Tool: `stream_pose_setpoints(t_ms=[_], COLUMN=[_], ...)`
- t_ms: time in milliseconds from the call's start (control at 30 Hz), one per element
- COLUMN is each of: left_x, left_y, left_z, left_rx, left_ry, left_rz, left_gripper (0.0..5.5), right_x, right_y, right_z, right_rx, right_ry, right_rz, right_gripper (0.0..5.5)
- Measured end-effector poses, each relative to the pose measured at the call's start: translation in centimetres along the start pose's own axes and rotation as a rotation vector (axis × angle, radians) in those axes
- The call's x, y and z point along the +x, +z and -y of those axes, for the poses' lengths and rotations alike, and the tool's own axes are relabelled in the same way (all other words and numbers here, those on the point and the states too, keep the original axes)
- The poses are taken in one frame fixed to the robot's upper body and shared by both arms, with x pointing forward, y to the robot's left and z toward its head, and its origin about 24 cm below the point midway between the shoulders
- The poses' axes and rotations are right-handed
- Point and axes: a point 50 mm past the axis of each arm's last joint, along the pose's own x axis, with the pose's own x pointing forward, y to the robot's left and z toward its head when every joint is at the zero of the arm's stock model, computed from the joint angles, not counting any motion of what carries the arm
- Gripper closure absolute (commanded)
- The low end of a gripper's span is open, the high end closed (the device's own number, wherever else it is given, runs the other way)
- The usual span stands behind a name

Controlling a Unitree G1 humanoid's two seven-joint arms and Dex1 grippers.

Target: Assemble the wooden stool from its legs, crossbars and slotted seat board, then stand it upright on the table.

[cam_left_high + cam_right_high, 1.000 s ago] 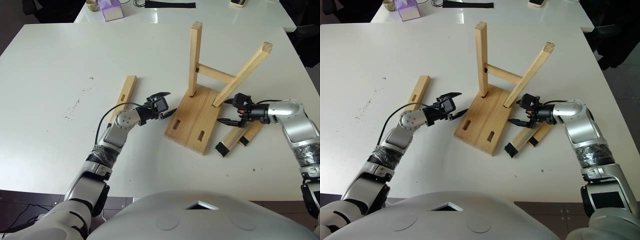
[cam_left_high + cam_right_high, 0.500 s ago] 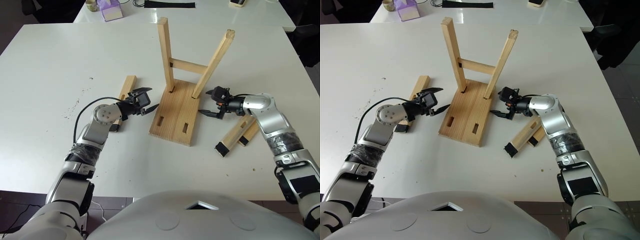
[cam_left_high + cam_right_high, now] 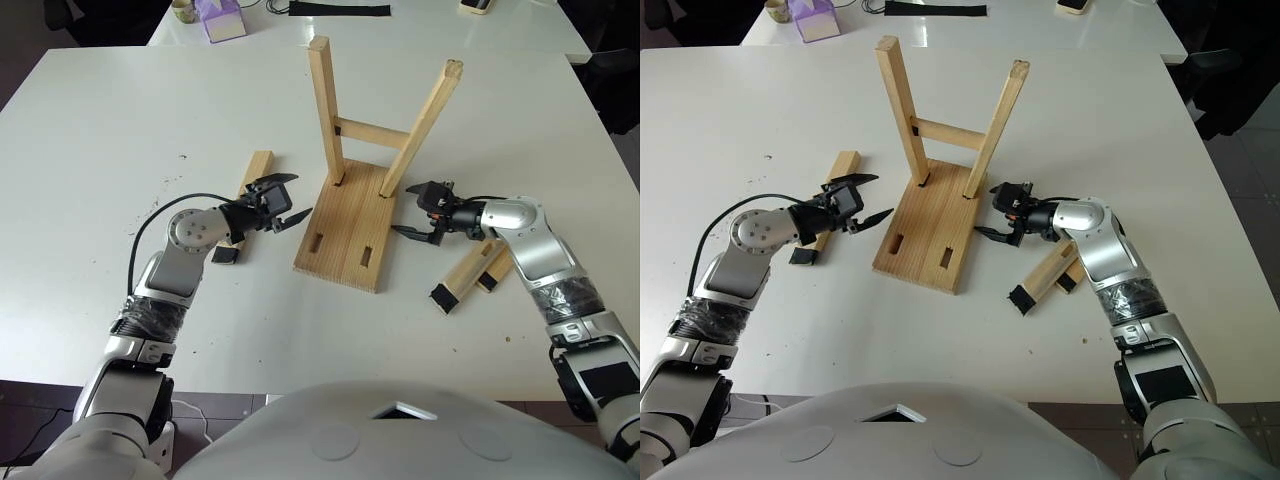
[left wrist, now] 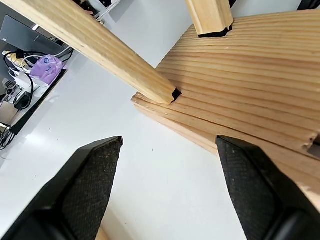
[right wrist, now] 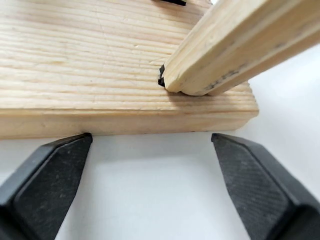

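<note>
The slotted seat board (image 3: 345, 228) lies flat on the white table (image 3: 120, 120). Two legs (image 3: 327, 110) stand in its far slots, joined by a crossbar (image 3: 375, 130); the two near slots are bare. My left gripper (image 3: 294, 197) hovers open just left of the board, over a loose leg (image 3: 255, 172). In the left wrist view the board (image 4: 260, 90) lies ahead of the open gripper (image 4: 169, 145). My right gripper (image 3: 404, 208) is open at the board's right edge. The right wrist view has the board edge (image 5: 100, 75) and a leg base (image 5: 240, 45) facing the gripper (image 5: 150, 139).
Two more loose wooden pieces (image 3: 468, 272) with black ends lie right of the board, under my right forearm. A purple box (image 3: 220, 18), a cup (image 3: 183, 10) and a black strip (image 3: 340, 9) sit at the far edge. Dark specks (image 3: 148, 212) mark the table's left side.
The board with its two legs has slid left and turned, the legs now nearly upright. My left gripper drew back to the left; my right gripper followed the board leftward. Both stayed open.
</note>
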Motion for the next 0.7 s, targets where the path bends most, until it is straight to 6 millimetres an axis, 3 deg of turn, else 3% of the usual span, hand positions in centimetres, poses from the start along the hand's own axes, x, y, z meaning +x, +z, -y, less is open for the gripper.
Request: stream_pose_setpoints(t_ms=[100, 267, 367, 500, 700], left_x=[-0.5, -0.6, -0.6, -0.5, -0.5], left_y=[-0.6, -0.8, -0.3, -0.2, -0.4], left_z=[0.2, 4.0, 4.9, 4.9, 2.5], left_rx=[0.045, 0.008, -0.009, -0.02, 0.01], left_ry=[-0.014, -0.129, -0.156, -0.169, -0.123], left_rz=[-0.035, -0.016, -0.001, -0.001, -0.033], left_gripper=[2.06, 2.06, 2.06, 2.06, 2.06], right_x=[-0.1, -0.2, 0.1, 0.5, 0.7], right_y=[-0.2, -0.6, -0.7, -0.4, 0.1], right_z=[0.5, 1.1, 1.3, 1.5, 0.5], right_rx=[-0.004, -0.014, -0.02, -0.033, -0.05], right_ry=[-0.037, -0.089, -0.105, -0.119, -0.088], right_rz=[-0.004, -0.007, -0.003, 0.001, 0.018], right_gripper=[1.07, 1.07, 1.07, 1.07, 1.07])
